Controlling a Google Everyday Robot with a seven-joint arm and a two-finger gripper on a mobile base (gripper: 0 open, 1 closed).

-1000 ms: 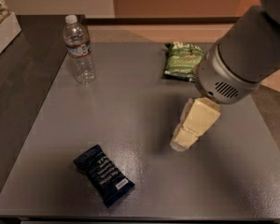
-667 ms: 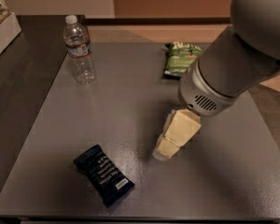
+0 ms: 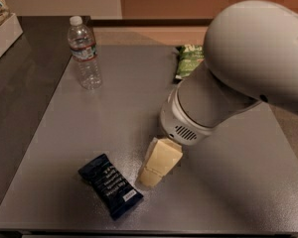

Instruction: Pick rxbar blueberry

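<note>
The rxbar blueberry [image 3: 111, 185], a flat dark navy bar with white text and crimped ends, lies on the grey table [image 3: 109, 108] near the front left, turned diagonally. My gripper [image 3: 151, 175] with its cream-coloured fingers hangs below the big white arm, just right of the bar and a little above the table. It does not touch the bar and holds nothing that shows.
A clear plastic water bottle [image 3: 84, 52] stands upright at the back left. A green chip bag [image 3: 187, 61] lies at the back, partly hidden by my arm [image 3: 248, 78]. A white box [image 3: 2, 26] sits at the far left edge.
My arm and gripper have moved left and toward the front of the table, closing in on the bar. The bar, bottle and bag have not moved.
</note>
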